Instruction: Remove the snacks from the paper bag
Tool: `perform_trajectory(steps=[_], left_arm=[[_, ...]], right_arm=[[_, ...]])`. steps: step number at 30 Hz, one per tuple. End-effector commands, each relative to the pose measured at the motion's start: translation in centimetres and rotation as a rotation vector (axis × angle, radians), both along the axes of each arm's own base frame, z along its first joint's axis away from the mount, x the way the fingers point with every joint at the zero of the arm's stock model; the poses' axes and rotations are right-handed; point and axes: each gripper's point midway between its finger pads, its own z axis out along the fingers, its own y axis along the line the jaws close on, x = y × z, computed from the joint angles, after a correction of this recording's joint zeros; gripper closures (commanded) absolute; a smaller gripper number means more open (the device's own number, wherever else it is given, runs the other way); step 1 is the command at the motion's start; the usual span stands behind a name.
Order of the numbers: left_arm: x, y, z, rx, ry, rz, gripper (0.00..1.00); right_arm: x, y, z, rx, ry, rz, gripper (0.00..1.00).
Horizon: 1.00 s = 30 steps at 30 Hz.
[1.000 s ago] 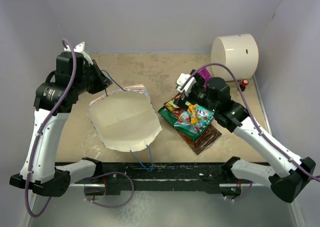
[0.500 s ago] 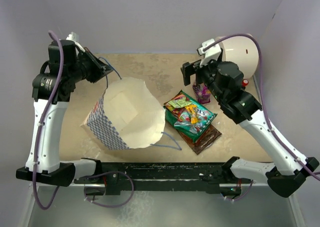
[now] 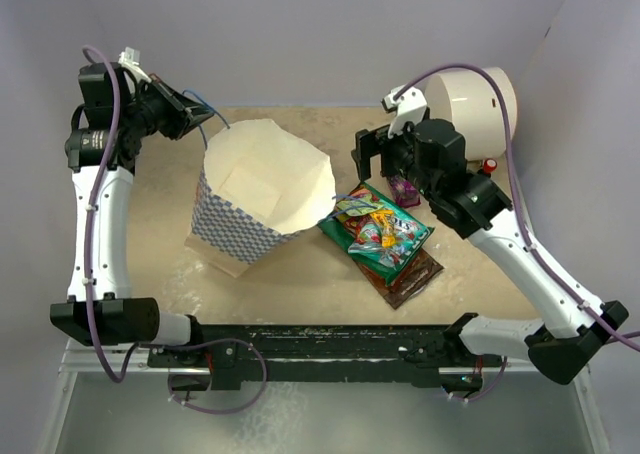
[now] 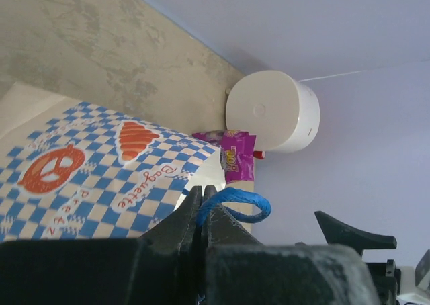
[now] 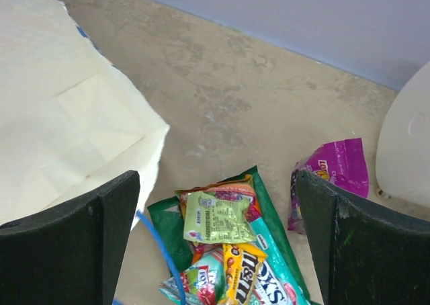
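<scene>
The paper bag (image 3: 265,189) stands tilted at the table's middle left, with its mouth up and only pale paper showing inside. Its checkered side (image 4: 101,170) shows in the left wrist view. My left gripper (image 3: 190,109) is raised behind it, shut on a blue cord handle (image 4: 235,199) and holding it taut. The snacks (image 3: 385,239) lie piled on the table to the right of the bag, and a magenta pouch (image 3: 405,189) lies apart behind them. My right gripper (image 3: 375,154) hangs open above the pile (image 5: 232,241), holding nothing. The pouch (image 5: 332,174) sits beside its right finger.
A large cream cylinder (image 3: 470,99) lies on its side at the back right corner, with a small red item (image 3: 490,164) at its foot. The bag's second blue handle (image 5: 158,251) trails toward the snack pile. Grey walls close in the back and both sides.
My left gripper rose and drew back-left with the handle, tipping the bag so that its checkered side shows. My right gripper lifted back off the pile, and the magenta pouch now lies on the table.
</scene>
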Motion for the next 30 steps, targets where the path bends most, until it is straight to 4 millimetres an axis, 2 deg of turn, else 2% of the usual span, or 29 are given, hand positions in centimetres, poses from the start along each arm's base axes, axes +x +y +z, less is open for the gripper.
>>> perform_trajectory(steps=[1,3,8,13,15,18,24,30], left_arm=[[-0.1,2.3,1.0,0.063,-0.057,0.049,1.00],[-0.6,3.5,-0.5,0.139,-0.024,0.096,1.00],[-2.1,6.8,-4.7,0.305,0.100,0.220,0.87],[-3.5,10.8,-6.3,0.496,0.175,0.357,0.81],[-3.9,12.0,-6.6,0.552,0.204,0.398,0.74],[-4.7,14.0,-5.6,0.637,0.216,0.481,0.52],[-6.1,15.3,-1.3,0.737,0.136,0.542,0.00],[-8.8,15.9,0.3,0.797,0.099,0.591,0.01]], right_arm=[[-0.9,-0.3,5.0,0.177,-0.096,-0.012,0.00],[-0.9,-0.8,5.4,0.196,-0.081,-0.054,0.00],[-0.9,-0.8,5.5,0.171,-0.023,-0.067,0.00],[-1.6,-0.1,5.4,0.177,0.021,-0.021,0.00],[-2.1,0.2,5.5,0.200,0.034,0.003,0.00],[-2.9,0.2,5.3,0.209,0.044,0.026,0.00],[-3.8,-0.6,4.7,0.217,0.062,0.010,0.00],[-4.6,-2.1,4.9,0.178,0.093,-0.035,0.00]])
